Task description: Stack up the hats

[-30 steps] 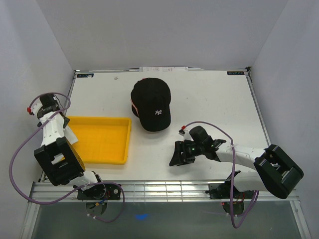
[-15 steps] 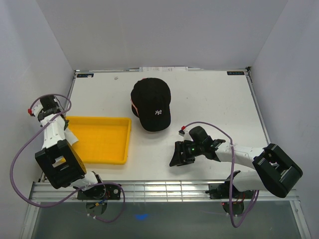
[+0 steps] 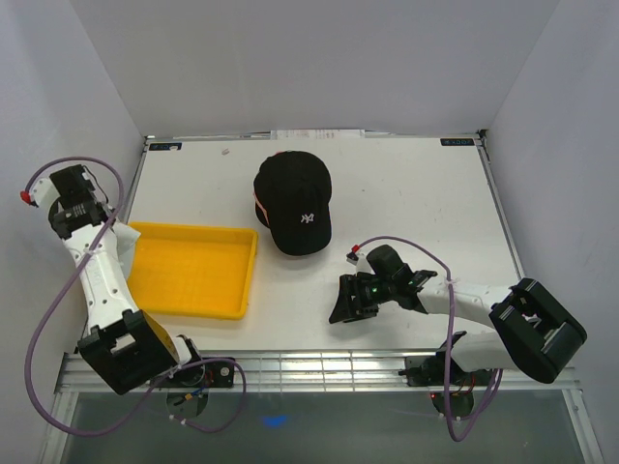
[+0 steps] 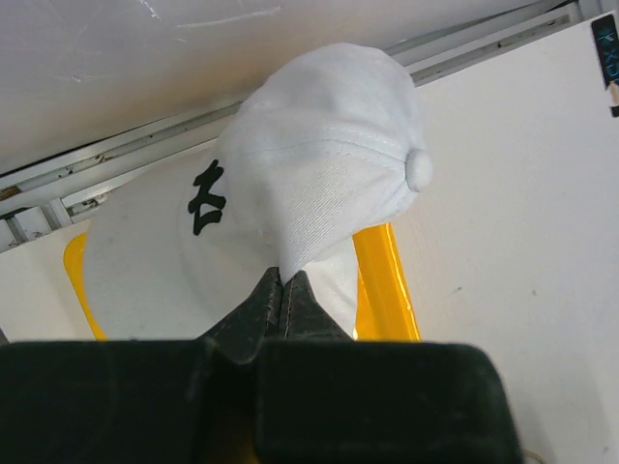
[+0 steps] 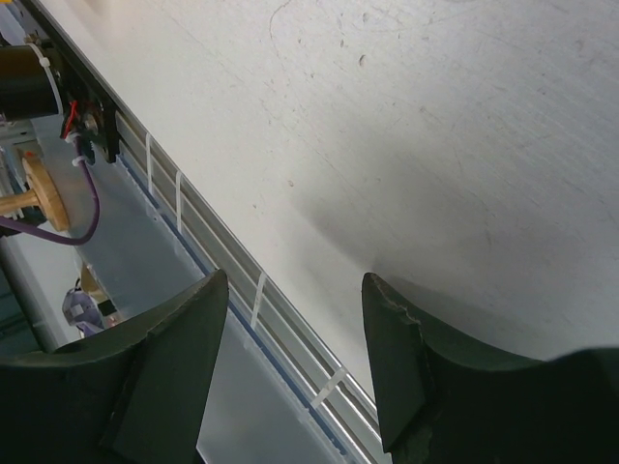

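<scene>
One white fabric cap w/ dark logo [image 4: 319, 164] prob. left to add: left gripper [image 4: 283, 285] jaws pinch its crown over yellow plastic tray [image 4: 387, 290]. Black NY-logo cap [image 3: 295, 215] sits upper-centre on desk [image 3: 416, 193], pink edge under it. Right gripper [image 3: 346, 302] jaws spread, holding nothing.

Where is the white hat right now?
In the left wrist view, the white hat is pinched in the left arm's fingers, with the yellow tray showing behind it, at the table's left side.
</scene>
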Controlling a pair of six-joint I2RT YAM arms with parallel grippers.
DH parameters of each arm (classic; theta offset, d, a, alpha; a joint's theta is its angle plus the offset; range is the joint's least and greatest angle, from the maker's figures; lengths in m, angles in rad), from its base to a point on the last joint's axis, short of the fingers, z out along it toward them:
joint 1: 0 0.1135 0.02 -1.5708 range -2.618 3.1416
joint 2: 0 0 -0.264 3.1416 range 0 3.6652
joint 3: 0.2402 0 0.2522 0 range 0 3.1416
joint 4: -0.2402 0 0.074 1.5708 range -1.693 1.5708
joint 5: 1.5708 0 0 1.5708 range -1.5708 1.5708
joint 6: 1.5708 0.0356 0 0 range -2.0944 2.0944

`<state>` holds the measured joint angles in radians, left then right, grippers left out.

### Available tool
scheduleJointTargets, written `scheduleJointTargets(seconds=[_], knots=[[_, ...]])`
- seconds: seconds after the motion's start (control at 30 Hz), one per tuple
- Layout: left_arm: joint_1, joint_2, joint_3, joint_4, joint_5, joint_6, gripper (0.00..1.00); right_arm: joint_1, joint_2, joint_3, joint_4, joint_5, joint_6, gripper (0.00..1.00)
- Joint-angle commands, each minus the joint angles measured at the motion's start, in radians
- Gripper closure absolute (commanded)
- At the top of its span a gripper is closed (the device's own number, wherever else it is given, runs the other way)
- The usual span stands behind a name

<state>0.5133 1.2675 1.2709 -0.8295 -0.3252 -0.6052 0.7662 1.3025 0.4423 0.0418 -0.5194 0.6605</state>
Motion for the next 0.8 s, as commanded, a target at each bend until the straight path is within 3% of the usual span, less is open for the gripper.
scheduleJointTargets(seconds=[0.0,0.2,0.37,0.77], knots=[[0.002,-0.072,0.073,-0.046,0.021,-0.033,1.00,0.004,-0.002,0.032,-0.014,0.004,-0.025,0.37],[0.002,-0.102,0.151,-0.095,0.041,-0.047,1.00,0.004,-0.014,0.042,-0.022,0.013,-0.032,0.37],[0.002,-0.144,0.194,-0.132,0.141,-0.094,1.00,0.011,-0.060,0.070,-0.040,0.053,-0.032,0.37],[0.002,-0.270,0.084,-0.164,0.394,-0.318,1.00,0.168,-0.103,0.358,-0.122,0.316,-0.013,0.37]])
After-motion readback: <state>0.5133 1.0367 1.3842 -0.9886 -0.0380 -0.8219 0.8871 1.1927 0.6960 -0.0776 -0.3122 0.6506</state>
